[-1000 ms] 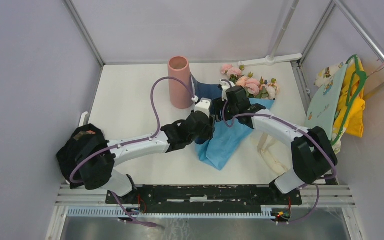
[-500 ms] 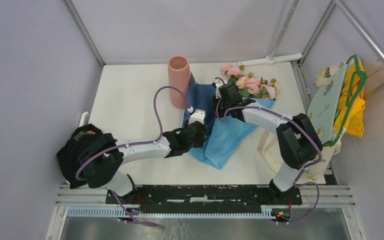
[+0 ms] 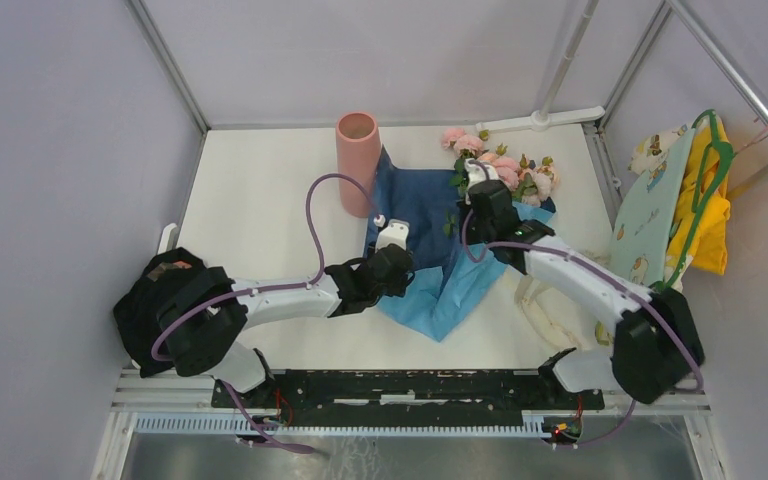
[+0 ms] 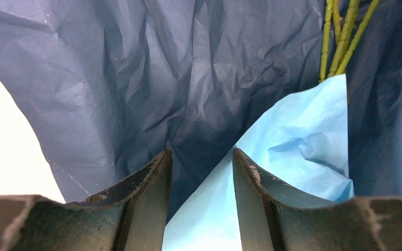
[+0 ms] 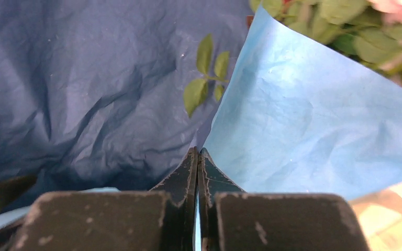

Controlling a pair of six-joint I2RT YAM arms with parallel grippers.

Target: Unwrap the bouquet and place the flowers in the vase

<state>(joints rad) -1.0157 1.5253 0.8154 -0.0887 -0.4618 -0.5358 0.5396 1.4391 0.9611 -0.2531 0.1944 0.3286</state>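
The bouquet's blue paper sheet lies half opened on the table, dark side up and a light blue fold toward me. The flowers, pink and peach roses, lie at its far right end. Their green stems show in the left wrist view, and a sprig of leaves rests on the dark paper. The salmon-pink vase stands upright just left of the sheet. My right gripper is shut on the light blue paper's edge. My left gripper is open over the fold, with paper lying between the fingers.
A white stand foot lies at the back right. Yellow and pale-green cloth items hang on the right wall. A cream strap lies under the right arm. Frame posts and walls close in the table.
My right gripper moved right toward the roses and closed on the light blue edge, and more dark blue paper now lies spread out. The left gripper drew back toward me, then stayed put.
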